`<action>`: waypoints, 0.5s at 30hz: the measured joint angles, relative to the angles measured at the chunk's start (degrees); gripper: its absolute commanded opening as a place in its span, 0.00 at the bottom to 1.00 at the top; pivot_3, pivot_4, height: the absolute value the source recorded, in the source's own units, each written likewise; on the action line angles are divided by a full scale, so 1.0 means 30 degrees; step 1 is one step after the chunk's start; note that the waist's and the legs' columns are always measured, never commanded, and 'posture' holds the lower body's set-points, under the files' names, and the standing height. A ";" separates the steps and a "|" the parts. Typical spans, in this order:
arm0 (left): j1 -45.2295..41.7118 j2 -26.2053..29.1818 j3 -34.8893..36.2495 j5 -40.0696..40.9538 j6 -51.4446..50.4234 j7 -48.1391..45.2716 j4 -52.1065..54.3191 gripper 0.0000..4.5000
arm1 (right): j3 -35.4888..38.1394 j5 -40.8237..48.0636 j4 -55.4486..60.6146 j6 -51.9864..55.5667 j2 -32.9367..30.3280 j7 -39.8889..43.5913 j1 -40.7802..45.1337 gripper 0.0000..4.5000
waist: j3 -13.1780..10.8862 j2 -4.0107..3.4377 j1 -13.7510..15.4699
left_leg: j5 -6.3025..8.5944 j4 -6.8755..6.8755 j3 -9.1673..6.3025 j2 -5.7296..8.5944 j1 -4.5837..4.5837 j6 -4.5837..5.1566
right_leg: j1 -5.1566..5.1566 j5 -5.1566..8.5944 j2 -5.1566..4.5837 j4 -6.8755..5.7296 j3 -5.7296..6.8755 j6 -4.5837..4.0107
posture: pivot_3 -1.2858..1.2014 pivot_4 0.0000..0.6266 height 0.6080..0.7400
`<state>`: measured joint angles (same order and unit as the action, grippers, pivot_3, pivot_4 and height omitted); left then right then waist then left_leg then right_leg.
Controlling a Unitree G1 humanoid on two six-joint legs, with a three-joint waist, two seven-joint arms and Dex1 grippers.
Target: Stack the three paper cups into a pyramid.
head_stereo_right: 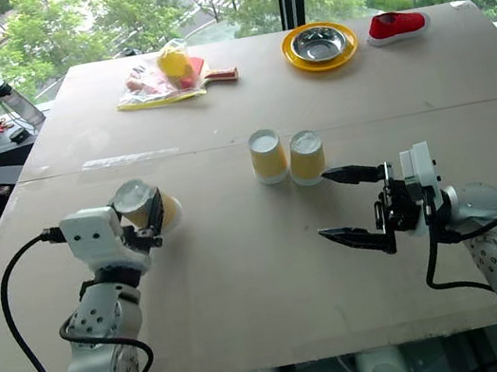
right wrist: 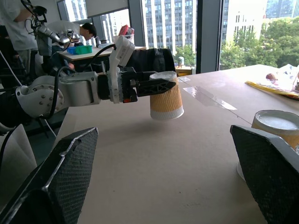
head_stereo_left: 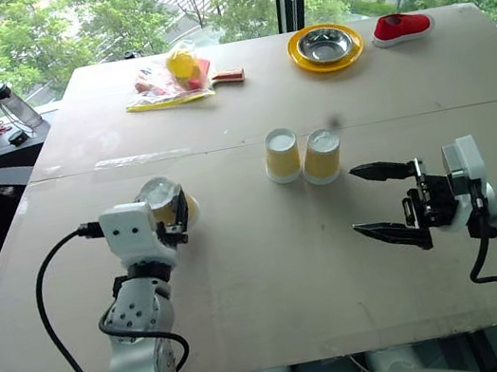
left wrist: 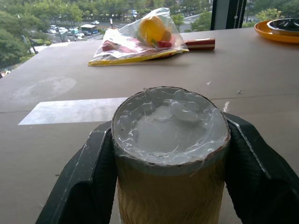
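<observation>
The left gripper (head_stereo_left: 174, 213) was clenched on one paper cup (right wrist: 166, 100), which it held upside down and clear of the table (head_stereo_left: 246, 283), over the table's left part. In the right wrist view a gap showed between the cup's white rim and the board below it. The two black fingers (left wrist: 93, 172) pressed the ribbed sides from both flanks, close under the white base.

The other two cups (head_stereo_left: 282, 155) (head_stereo_left: 321, 156) stood upside down near the middle of the table, just beside each other. Whether they touched could not be told. They looked like the base of the pyramid, so the step in hand was probably to carry the third cup over and set it on top.

The right gripper (head_stereo_left: 387, 198) waited with its jaws spread wide and nothing between them, just beside the right base cup.

Several things could go wrong from here. The base cups are light, so a small push from the arriving cup or fingers could slide or tip them. If the gap between them is too wide, the top cup may find no support and fall through. The grip might also dent the thin paper, and then the cup would sit crooked. The right gripper, being so near, could knock the base if it moved.
</observation>
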<state>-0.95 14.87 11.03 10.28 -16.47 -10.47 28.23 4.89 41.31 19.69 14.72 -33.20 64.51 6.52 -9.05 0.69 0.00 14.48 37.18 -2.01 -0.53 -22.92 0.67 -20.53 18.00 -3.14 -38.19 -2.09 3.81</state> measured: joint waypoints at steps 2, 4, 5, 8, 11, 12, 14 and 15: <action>-0.2607 0.0526 -0.0239 0.1189 -0.0925 -0.1222 -0.1019 0.54 | 0.0676 0.0007 -0.0263 -0.0015 0.0154 -0.0666 0.0066 1.00 | -0.0005 0.0009 0.0139 | -0.0001 0.0028 -0.0012 0.0013 0.0006 -0.0001 | 0.0019 0.0000 0.0002 -0.0014 0.0019 0.0001 | 0.52 0.24 1.00; -0.5114 0.1225 -0.0441 0.2104 -0.1596 -0.2401 -0.2084 0.54 | 0.1110 0.0056 -0.0343 0.0003 0.0182 -0.1243 0.0170 1.00 | -0.0007 0.0012 0.0179 | -0.0002 0.0040 -0.0013 0.0045 0.0008 -0.0002 | 0.0020 -0.0001 0.0005 -0.0026 0.0020 0.0002 | 0.52 0.24 1.00; -0.6407 0.1618 -0.0673 0.2533 -0.1891 -0.3232 -0.2642 0.54 | 0.1395 0.0114 -0.0341 0.0024 0.0181 -0.1479 0.0140 1.00 | -0.0008 0.0012 0.0150 | -0.0002 0.0038 -0.0003 0.0047 0.0011 -0.0004 | 0.0017 0.0000 0.0005 -0.0024 0.0007 0.0003 | 0.52 0.24 1.00; -1.0127 0.2425 -0.1579 0.3445 -0.2655 -0.5622 -0.5132 0.54 | 0.1834 0.0151 -0.0319 0.0045 0.0178 -0.2047 0.0103 1.00 | -0.0014 0.0024 0.0193 | -0.0011 0.0036 -0.0031 0.0053 -0.0019 -0.0017 | -0.0012 0.0001 0.0023 -0.0031 0.0042 0.0004 | 0.52 0.24 1.00; -1.3537 0.2869 -0.2554 0.4116 -0.2982 -0.8287 -0.7412 0.54 | 0.2021 0.0116 -0.0211 0.0053 0.0177 -0.2500 -0.0208 1.00 | -0.0015 0.0022 0.0166 | -0.0049 0.0015 -0.0020 0.0053 -0.0024 -0.0082 | -0.0017 0.0003 0.0022 -0.0007 0.0039 0.0007 | 0.52 0.24 1.00; -1.4378 0.2908 -0.2958 0.4194 -0.3077 -0.9163 -0.8144 0.54 | 0.2096 0.0061 -0.0114 0.0051 0.0176 -0.2662 -0.0382 1.00 | -0.0015 0.0022 0.0119 | -0.0050 0.0011 -0.0013 0.0053 -0.0024 -0.0083 | -0.0017 0.0004 0.0021 0.0002 0.0034 0.0008 | 0.52 0.24 1.00; -1.5552 0.2873 -0.3829 0.4326 -0.3202 -1.0730 -0.9363 0.54 | 0.2145 -0.0123 0.0103 0.0048 0.0182 -0.3048 -0.0763 1.00 | -0.0015 0.0021 0.0074 | -0.0051 0.0006 -0.0018 0.0054 -0.0033 -0.0086 | -0.0020 0.0004 0.0022 0.0014 0.0038 0.0008 | 0.52 0.24 1.00; -1.5989 0.2716 -0.4217 0.4344 -0.3185 -1.1550 -1.0018 0.54 | 0.2215 -0.0192 0.0271 0.0041 0.0197 -0.3327 -0.1023 1.00 | -0.0016 0.0021 0.0042 | -0.0051 0.0005 -0.0015 0.0053 -0.0033 -0.0086 | -0.0021 0.0004 0.0022 0.0015 0.0036 0.0008 | 0.52 0.24 1.00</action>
<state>-48.92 23.01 -1.62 23.32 -26.03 -45.12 -1.83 11.54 40.74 20.50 14.84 -32.61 54.53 3.45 -9.09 0.75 0.13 14.33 37.19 -2.06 -0.37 -23.01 0.41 -20.59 18.01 -3.07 -38.14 -1.98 3.83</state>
